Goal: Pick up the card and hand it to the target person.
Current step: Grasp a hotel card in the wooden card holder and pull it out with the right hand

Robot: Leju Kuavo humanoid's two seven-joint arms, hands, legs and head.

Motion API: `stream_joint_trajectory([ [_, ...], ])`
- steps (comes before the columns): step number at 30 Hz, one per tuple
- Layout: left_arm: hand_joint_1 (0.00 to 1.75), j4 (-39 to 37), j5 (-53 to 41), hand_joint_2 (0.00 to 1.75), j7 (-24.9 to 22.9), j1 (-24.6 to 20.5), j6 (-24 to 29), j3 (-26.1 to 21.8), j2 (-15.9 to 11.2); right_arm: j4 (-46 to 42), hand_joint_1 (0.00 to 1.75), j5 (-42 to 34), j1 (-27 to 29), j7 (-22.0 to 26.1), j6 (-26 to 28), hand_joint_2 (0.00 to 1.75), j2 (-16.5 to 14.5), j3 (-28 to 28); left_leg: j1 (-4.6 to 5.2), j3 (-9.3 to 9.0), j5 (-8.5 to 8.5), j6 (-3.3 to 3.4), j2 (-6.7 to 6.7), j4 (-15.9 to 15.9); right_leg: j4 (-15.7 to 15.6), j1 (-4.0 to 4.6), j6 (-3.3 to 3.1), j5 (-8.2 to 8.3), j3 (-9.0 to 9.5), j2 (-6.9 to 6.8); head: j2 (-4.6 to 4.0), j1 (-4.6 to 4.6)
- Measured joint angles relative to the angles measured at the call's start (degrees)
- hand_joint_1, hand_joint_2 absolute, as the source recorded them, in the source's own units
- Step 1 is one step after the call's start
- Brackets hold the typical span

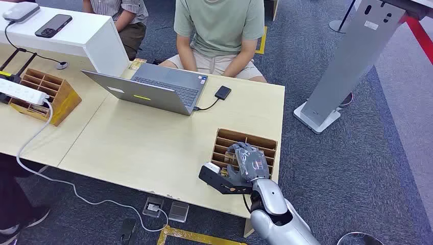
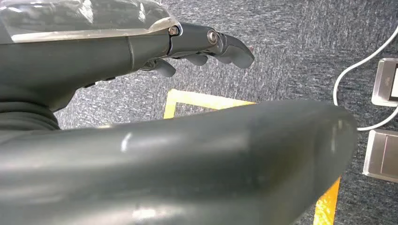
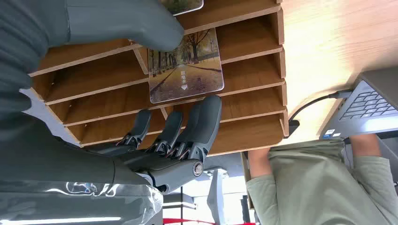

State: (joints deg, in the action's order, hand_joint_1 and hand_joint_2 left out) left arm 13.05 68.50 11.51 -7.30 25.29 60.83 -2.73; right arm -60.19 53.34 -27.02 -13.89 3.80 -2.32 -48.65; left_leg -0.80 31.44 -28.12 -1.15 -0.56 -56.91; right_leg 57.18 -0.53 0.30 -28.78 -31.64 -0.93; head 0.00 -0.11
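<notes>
The right hand [image 1: 248, 162] reached into the wooden slotted rack [image 1: 267, 144] at the desk's [image 1: 153, 148] near right corner, thumb and fingers [image 3: 206, 117] closed on opposite sides of the card [image 3: 186, 65], which stood in a slot. Beyond it on the desk stood an open laptop [image 1: 153, 88] cabled to a small black drive [image 1: 222, 92], directly before the seated person in green [image 1: 219, 30]. The left hand [image 2: 206, 44] hung over carpet, fingers loosely curled, holding nothing.
</notes>
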Motion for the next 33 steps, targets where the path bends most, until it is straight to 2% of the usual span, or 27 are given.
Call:
stream_joint_trajectory([
  [33, 0.0, 0.0, 0.0, 0.0, 0.0, 0.0, 0.1, 0.2, 0.0, 0.1, 0.83, 3.1, -0.1, -1.2, -1.0, 1.75, -0.1, 0.0, 0.0, 0.0, 0.0, 0.0, 0.0, 0.0, 0.0, 0.0, 0.0, 0.0, 0.0, 0.0, 0.0, 0.01],
])
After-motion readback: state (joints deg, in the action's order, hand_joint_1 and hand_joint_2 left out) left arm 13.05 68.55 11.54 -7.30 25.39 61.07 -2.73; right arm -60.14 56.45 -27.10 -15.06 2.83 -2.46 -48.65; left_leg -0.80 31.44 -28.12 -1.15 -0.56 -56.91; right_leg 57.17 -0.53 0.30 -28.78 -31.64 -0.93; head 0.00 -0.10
